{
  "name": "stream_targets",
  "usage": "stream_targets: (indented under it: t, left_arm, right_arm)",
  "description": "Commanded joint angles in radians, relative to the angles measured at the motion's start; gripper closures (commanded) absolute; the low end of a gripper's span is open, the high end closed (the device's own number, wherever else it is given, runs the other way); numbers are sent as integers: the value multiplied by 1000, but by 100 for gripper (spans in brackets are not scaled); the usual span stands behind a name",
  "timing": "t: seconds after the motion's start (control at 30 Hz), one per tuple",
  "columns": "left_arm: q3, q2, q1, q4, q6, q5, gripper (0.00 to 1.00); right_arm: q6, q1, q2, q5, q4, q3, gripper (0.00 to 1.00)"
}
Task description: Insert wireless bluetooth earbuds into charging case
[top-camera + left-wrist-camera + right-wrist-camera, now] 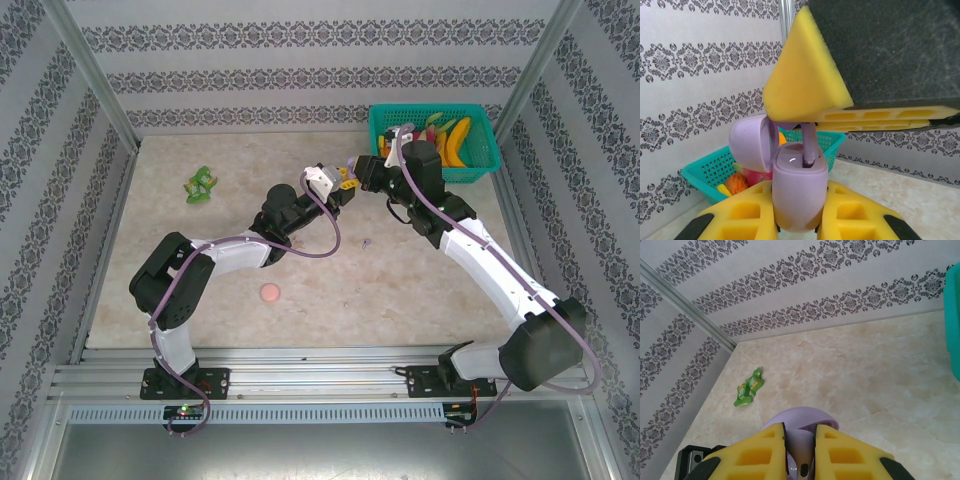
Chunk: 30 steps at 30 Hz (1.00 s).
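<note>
From above, both arms meet over the far desk [180, 250], beside a teal basket [482, 150]. 1 loose earbud [367, 243] lies nearer us and a pink case [270, 293] sits well apart, so we judge more work remains.

Left wrist: the left fingers [757, 205] clamp the lilac case [800, 195], lid open. The right fingers [805, 85] pinch the held earbud [809, 145], its lower end apparently entering the socket, unreleased.

Right wrist: a green wrapper [749, 388] lies clear; nothing obstructs.
</note>
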Motion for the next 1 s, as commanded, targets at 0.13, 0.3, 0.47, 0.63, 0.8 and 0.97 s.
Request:
stream_targets:
  t: [0.13,0.3,0.47,0.63,0.8,0.97]
  left_arm:
    - [54,-8,-12,71,-4,9,100]
    - [56,-10,-12,70,-3,7,100]
    - [56,-7,-12,68,-4,8,100]
    - [57,-5,-12,64,-5,12,100]
    - [58,-5,-12,63,-4,13,100]
    - [57,-7,-13,62,-2,11,100]
  right_arm:
    - [-99,28,47,-72,-124,34,86]
    - [-147,42,63,-60,-155,53,85]
    - [-159,40,53,-31,-163,58,85]
    - [-155,25,39,-29,-159,74,85]
    - [-168,18,46,-38,-174,95,86]
    - [-189,18,46,-42,-187,95,86]
